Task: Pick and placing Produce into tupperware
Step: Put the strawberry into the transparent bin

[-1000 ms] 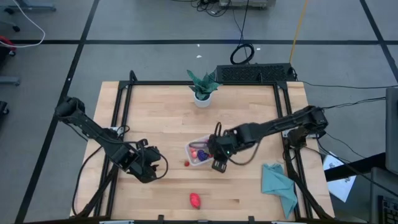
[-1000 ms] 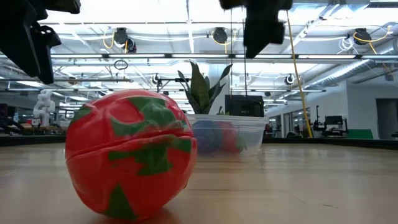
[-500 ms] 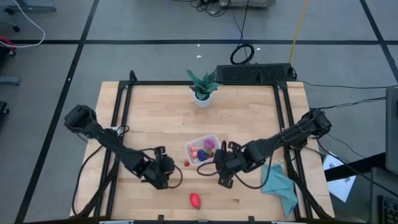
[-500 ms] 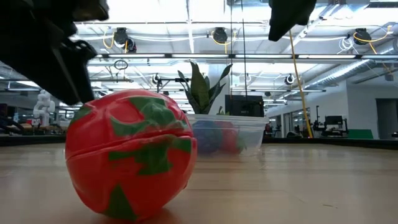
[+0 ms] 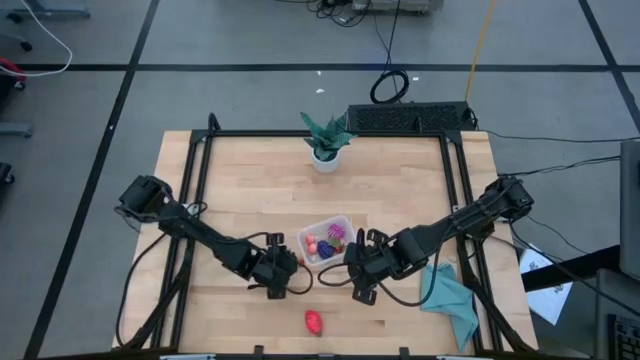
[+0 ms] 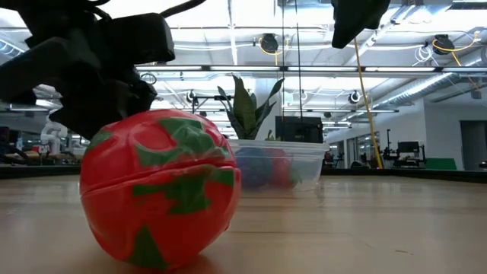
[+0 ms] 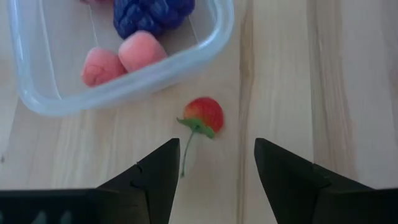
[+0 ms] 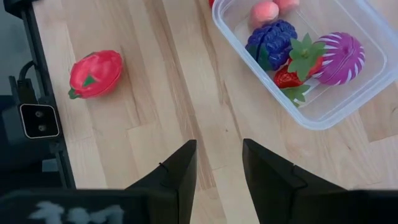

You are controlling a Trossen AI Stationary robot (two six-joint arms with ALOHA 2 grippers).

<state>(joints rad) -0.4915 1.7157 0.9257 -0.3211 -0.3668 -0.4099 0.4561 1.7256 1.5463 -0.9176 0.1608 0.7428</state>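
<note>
The clear tupperware (image 5: 326,240) stands mid-table with several toy fruits in it: a blue-purple one (image 8: 272,42), a striped purple one (image 8: 341,57), pink ones (image 7: 121,59) and a red one (image 8: 287,78). A small red fruit with a green stem (image 7: 204,116) lies on the table just outside the container's wall. My left gripper (image 7: 214,165) hovers open right before it, without touching. A larger red fruit with green patches (image 5: 314,321) lies near the front edge. My right gripper (image 5: 358,290) hangs open to the near right of the container, holding nothing.
A green potted plant (image 5: 326,140) stands at the far middle of the table. A teal cloth (image 5: 447,295) lies at the near right. Black frame rails (image 5: 190,200) run along the table's sides, and bare wood lies at the near left.
My left gripper has gone down and toward the table's right, rolling as it went, and now stands close to the small red fruit beside the container. My right gripper has drawn off from over the container toward the near edge, then kept still. No fruit has moved.
</note>
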